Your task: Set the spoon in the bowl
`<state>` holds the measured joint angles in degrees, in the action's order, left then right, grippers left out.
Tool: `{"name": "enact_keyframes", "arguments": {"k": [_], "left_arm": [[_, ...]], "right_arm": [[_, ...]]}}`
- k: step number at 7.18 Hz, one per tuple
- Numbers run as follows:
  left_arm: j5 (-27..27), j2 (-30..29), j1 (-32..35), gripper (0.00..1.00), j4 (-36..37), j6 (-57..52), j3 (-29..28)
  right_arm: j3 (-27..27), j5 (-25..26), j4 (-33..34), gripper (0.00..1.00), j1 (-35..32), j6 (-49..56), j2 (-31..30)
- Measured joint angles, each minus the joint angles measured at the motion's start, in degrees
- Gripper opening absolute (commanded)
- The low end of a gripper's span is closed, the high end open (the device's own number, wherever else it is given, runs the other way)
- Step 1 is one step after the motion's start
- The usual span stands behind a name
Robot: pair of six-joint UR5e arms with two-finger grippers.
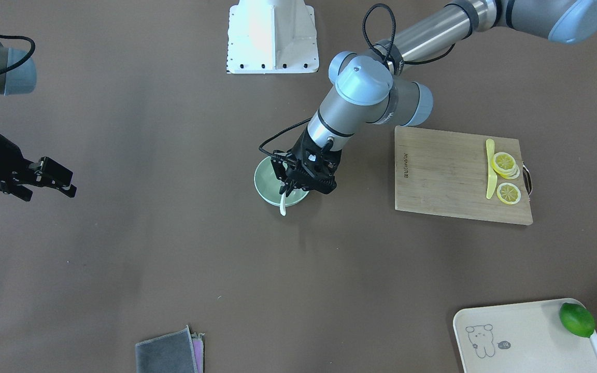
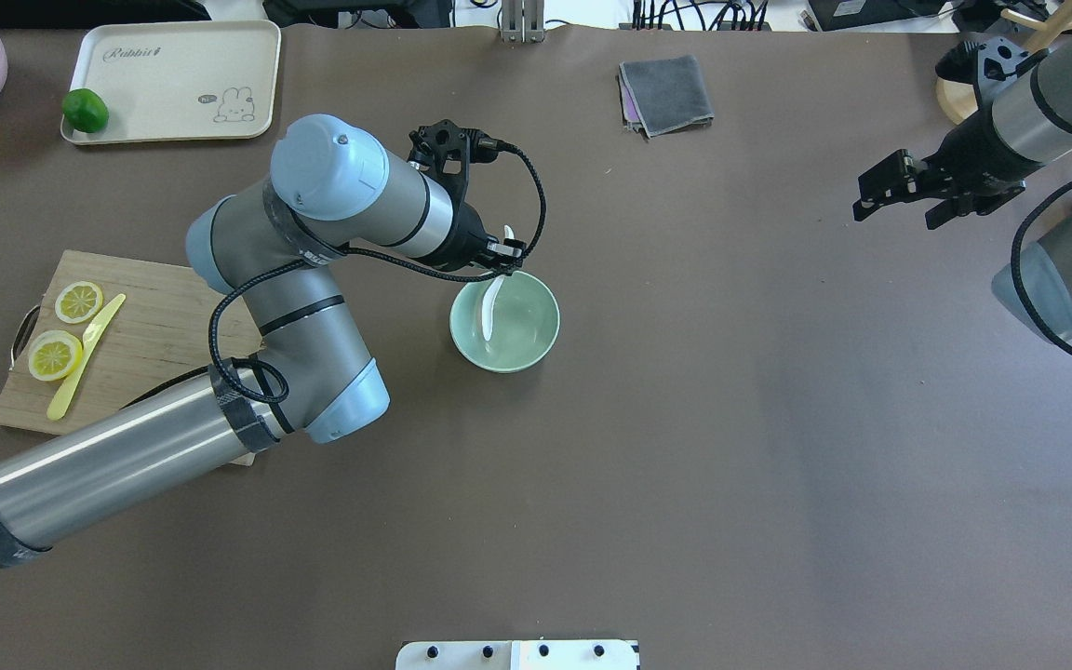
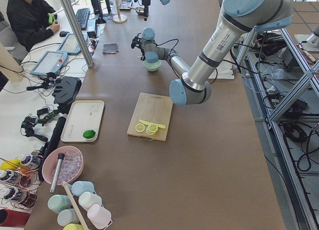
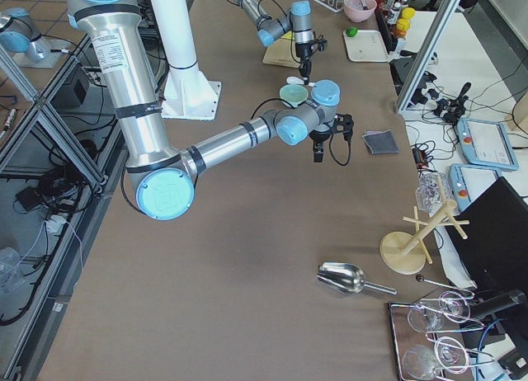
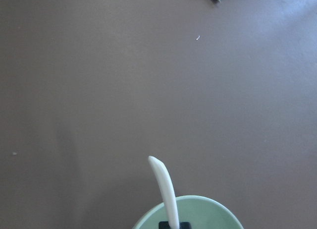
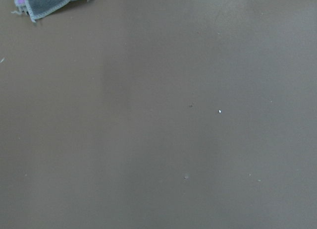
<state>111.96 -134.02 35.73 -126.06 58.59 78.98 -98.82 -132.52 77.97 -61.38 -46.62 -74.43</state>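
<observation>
At mid-table, the left gripper point(image 2: 504, 253) is clamped on the small glossy white soup spoon point(image 2: 489, 314). The spoon's scoop dips inside the round pale mint-green bowl point(image 2: 536, 335), and its handle tip juts past the far rim. A wooden cutting board point(image 2: 154, 326) with lemon slices point(image 2: 55, 355) lies alongside. Farther out, the right gripper point(image 2: 899, 209) hovers with its jaws spread, well apart from the bowl. A folded grey cloth point(image 2: 666, 93) lies beyond.

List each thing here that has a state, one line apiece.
bowl: upright
spoon: gripped, scoop inside the bowl, handle over its rim
left gripper: shut on the spoon
right gripper: open, empty
lemon: sliced, on the cutting board
lime: whole, on the tray
cloth: folded
</observation>
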Motion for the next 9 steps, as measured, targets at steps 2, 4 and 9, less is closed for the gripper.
{"name": "enact_keyframes", "arguments": {"k": [2,4,9], "left_arm": [[-0.2,0.2,-0.8,0.82,-0.5,1.0,-0.3],[-0.1,0.8,-0.8,0.98,-0.2,1.4,0.3],[0.3,11.1,7.8,0.98,8.4,-12.0,13.8]], "right_arm": [[-0.6,0.0,1.7,1.0,0.0,0.0,0.1],[-1.5,-0.1,4.0,1.0,0.7,0.1,0.5],[-5.6,-0.1,5.8,1.0,-3.9,6.9,-4.7]]}}
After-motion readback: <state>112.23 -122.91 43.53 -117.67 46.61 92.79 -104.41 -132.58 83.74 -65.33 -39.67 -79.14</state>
